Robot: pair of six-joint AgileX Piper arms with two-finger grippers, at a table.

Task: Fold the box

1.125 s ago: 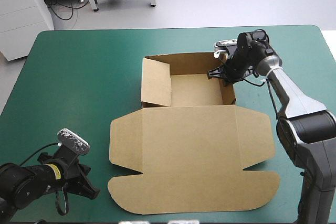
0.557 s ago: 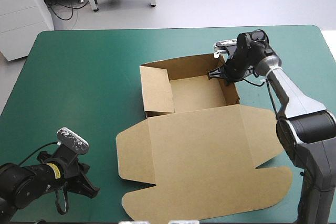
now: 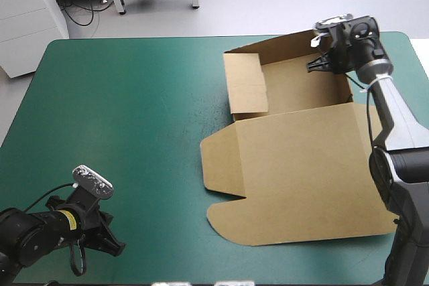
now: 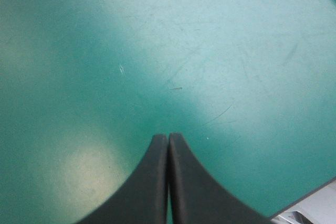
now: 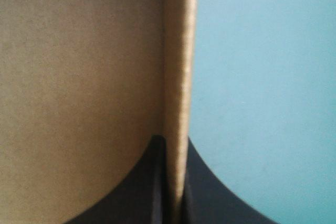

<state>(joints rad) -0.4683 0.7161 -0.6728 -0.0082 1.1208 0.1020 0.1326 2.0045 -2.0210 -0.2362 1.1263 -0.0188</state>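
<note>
The brown box (image 3: pixel 301 172) lies at the table's right side, its lid spread flat toward the near edge. Its tray (image 3: pixel 295 92) has raised walls and sits by the far right corner, skewed to the table's edges. A side flap (image 3: pixel 247 85) folds inward on the tray's left. My right gripper (image 3: pixel 326 65) is shut on the tray's right wall (image 5: pixel 178 66), which stands edge-on between its fingers (image 5: pixel 202 182), with the tray's inside to one side and the teal-green cover on the other. My left gripper (image 3: pixel 114 244) rests shut and holding nothing near the front left corner, its tips (image 4: pixel 168 137) meeting over bare cover.
The table's near edge (image 4: pixel 310 200) runs close beside my left gripper. The tray's back wall (image 3: pixel 268 46) lies near the far edge of the table (image 3: pixel 134 39). A wide stretch of cover separates my left gripper from the box.
The whole box has slid and turned toward the far right corner, drawn by my right gripper holding the tray's wall. My left arm has stayed put.
</note>
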